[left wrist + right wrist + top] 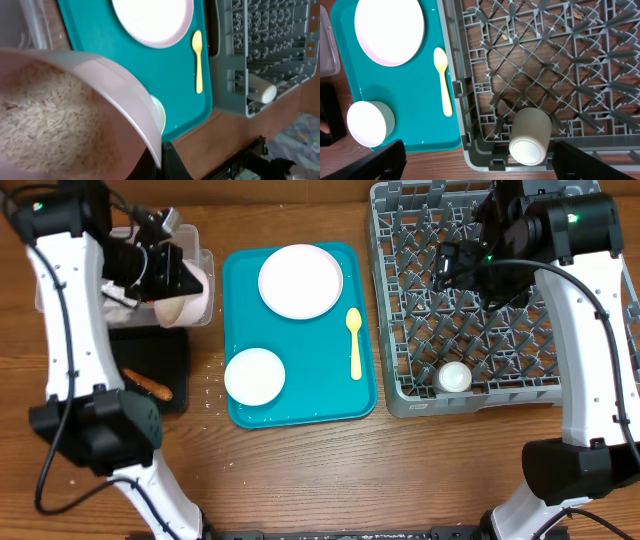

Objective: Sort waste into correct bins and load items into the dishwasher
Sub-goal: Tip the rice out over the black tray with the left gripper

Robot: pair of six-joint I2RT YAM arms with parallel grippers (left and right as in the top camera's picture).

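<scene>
My left gripper [172, 272] is shut on the rim of a pinkish bowl [185, 298] and holds it tilted over the clear tub [203, 250]. In the left wrist view the bowl [100, 80] is full of white rice [45, 120], with the fingers [162, 160] clamped on its edge. My right gripper [455, 265] hangs open and empty over the grey dish rack [520, 330]. Its fingers [487, 167] stand wide apart above the rack. A white cup [455, 377] lies in the rack's front corner and shows in the right wrist view [530, 135].
The teal tray [240, 310] holds a pale pink plate [300, 280], a white bowl [254, 375] and a yellow spoon [354, 343]. The black tray [150, 355] in front of the tub holds a brown stick [148, 385].
</scene>
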